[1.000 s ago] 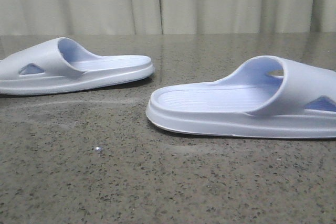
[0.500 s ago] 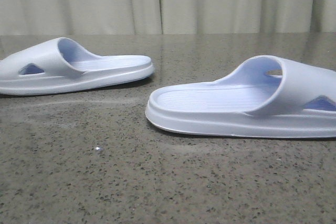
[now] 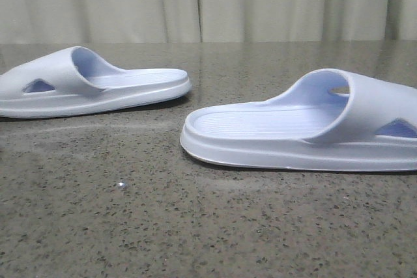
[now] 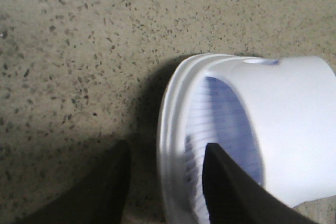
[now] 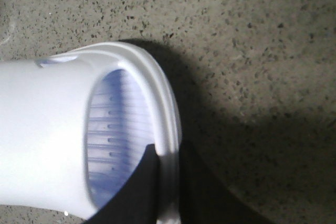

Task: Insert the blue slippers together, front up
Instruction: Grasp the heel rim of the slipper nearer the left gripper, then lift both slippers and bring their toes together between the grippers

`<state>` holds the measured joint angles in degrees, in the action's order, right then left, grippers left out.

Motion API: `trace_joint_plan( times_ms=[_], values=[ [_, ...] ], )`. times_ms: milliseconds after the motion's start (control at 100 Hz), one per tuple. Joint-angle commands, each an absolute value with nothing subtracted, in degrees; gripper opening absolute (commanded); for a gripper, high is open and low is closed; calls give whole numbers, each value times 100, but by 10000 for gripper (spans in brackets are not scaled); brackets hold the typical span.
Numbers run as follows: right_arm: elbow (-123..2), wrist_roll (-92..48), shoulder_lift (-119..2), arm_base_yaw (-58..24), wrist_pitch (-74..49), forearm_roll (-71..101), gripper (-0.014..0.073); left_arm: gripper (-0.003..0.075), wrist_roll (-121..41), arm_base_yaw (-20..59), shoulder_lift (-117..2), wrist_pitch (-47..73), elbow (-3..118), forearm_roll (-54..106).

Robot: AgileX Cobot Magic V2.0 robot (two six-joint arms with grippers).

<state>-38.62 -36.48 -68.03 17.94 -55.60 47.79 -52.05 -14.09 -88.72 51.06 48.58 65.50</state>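
Front view showed us both blue slippers lying sole-down on the speckled stone table (image 3: 195, 226), well apart: the left slipper (image 3: 85, 83) farther back on the left, the right slipper (image 3: 306, 128) nearer on the right, their open heel ends pointing toward each other. Neither arm appeared there. At the left wrist, we saw the left gripper (image 4: 163, 182) spread wide, straddling that slipper's toe rim, one dark finger (image 4: 226, 187) over the ribbed footbed and the other on the table beside it. At the right wrist, the right gripper (image 5: 167, 182) was closed narrowly on the other slipper's toe rim, fingers either side of it.
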Motion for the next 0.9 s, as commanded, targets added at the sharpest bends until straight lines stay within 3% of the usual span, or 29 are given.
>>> trace_joint_plan(
  times_ms=[0, 170, 380, 890],
  values=[
    [-4016, -3736, -6733, 1836, -5607, 5012, -90, 288, -5403, -1413, -8836, 5332, 5011, 6998],
    [-4016, -3744, -6733, 1836, -5607, 5012, -90, 236, -5429, -1413, -8875, 5358, 5011, 7180],
    [-4016, -3744, -6733, 1836, -5586, 5012, -90, 13, -5449, -1413, -8875, 5422, 5034, 7168],
    [-4794, -3787, -6609, 1836, -5474, 5522, -90, 15, -5521, -1413, -7901, 6122, 5397, 6945]
  ],
)
